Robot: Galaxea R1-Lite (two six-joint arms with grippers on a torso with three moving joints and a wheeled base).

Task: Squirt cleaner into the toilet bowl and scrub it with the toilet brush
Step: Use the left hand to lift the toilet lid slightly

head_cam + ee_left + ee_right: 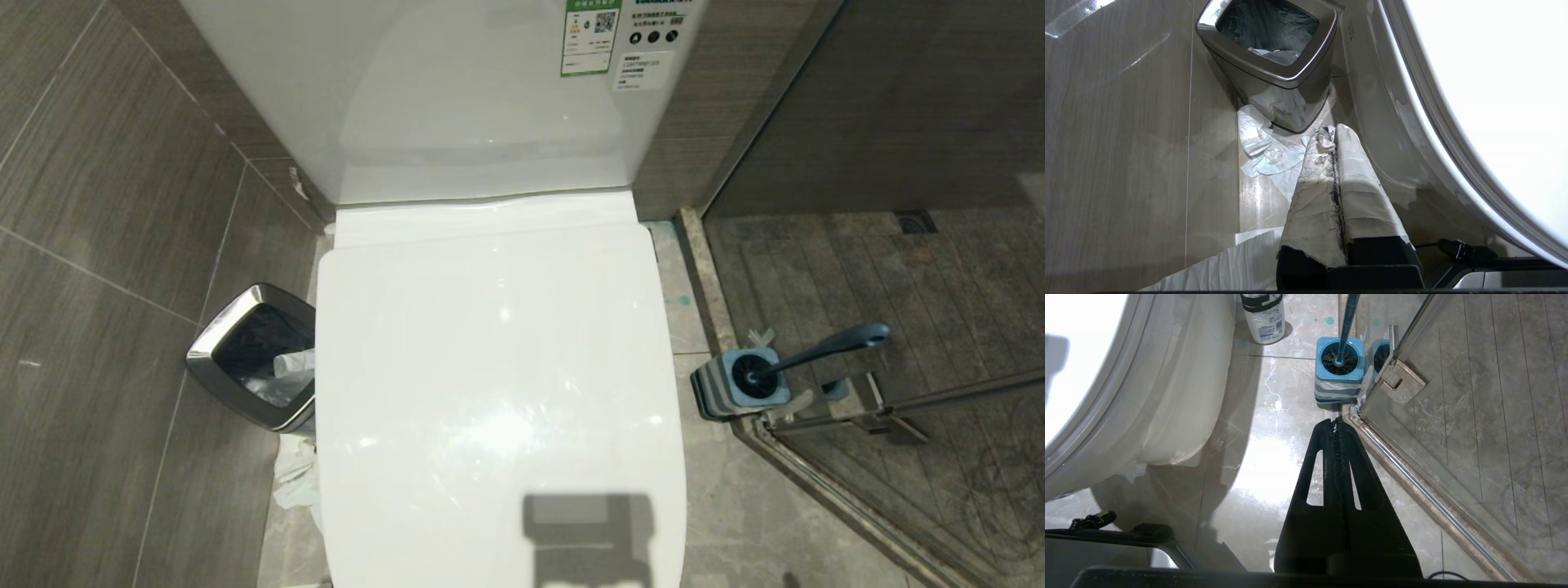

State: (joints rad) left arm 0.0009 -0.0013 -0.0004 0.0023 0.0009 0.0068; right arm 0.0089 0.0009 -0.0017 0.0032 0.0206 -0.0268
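1. While the toilet lid is down and covers the bowl, neither arm shows in the head view.
2. The left gripper hangs low beside the toilet, jaws pressed together and empty. Ahead of it stand the bin and crumpled paper on the floor.
3. The right gripper hangs on the other side of the toilet, jaws closed on nothing.
4. The brush stands in its holder just ahead of the right fingertips, against the glass door, not touching them.
5. The cleaner stands on the floor further on, between holder and toilet.
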